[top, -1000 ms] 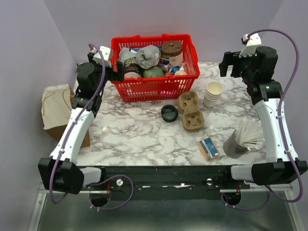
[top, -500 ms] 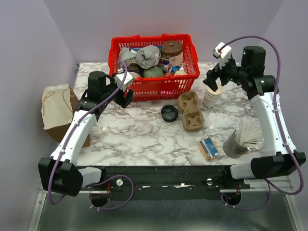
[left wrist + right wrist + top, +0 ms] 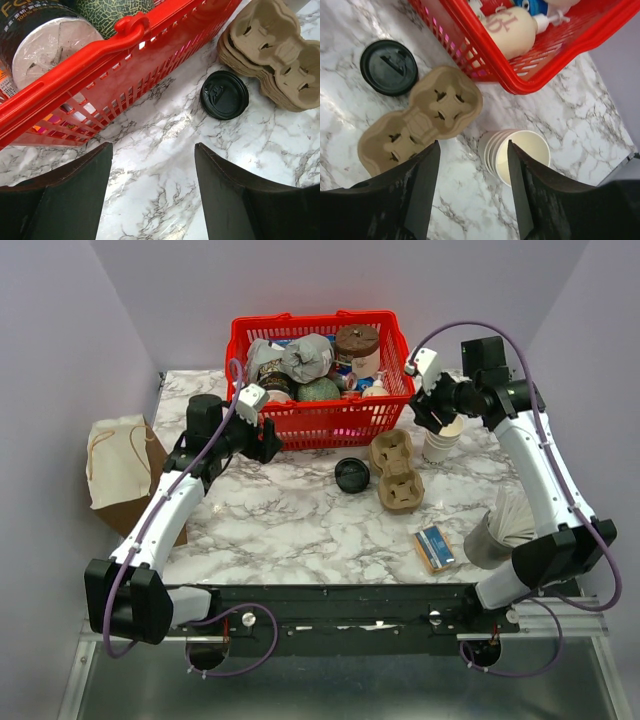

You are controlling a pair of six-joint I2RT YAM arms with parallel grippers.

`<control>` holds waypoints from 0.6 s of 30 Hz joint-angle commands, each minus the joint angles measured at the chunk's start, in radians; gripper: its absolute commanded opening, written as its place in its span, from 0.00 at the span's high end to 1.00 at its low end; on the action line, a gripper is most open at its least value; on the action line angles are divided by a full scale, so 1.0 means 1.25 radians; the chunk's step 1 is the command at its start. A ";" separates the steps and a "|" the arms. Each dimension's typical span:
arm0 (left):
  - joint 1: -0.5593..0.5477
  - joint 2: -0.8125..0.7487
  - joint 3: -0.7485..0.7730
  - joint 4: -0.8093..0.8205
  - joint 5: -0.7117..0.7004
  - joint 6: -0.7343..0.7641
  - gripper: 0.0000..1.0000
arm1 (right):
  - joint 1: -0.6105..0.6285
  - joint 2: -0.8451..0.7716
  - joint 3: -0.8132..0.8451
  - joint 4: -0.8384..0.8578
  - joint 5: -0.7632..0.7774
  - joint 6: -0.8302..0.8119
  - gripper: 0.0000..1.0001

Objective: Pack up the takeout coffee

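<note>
Takeout coffee seemed to be the stack of white paper cups standing on the worktop. It sat beyond both pairs of fingers, touched by neither. The left gripper (image 3: 152,150) hung just short of the basket wall, fingers apart and empty, with a loose black lid (image 3: 224,94) ahead to their right. The right gripper (image 3: 472,147) gaped empty over the worktop (image 3: 465,200), with the paper cup stack (image 3: 520,155) beside one finger and the cardboard carrier (image 3: 420,120) beside the other.
</note>
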 commanded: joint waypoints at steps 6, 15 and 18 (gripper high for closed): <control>0.002 0.003 0.018 0.016 0.007 -0.035 0.20 | -0.051 0.089 0.035 -0.086 0.047 -0.099 0.43; 0.002 -0.002 0.019 0.020 0.010 -0.050 0.19 | -0.096 0.177 0.075 -0.132 0.057 -0.167 0.47; 0.001 0.003 0.026 0.016 0.013 -0.050 0.19 | -0.096 0.203 0.087 -0.135 0.062 -0.188 0.47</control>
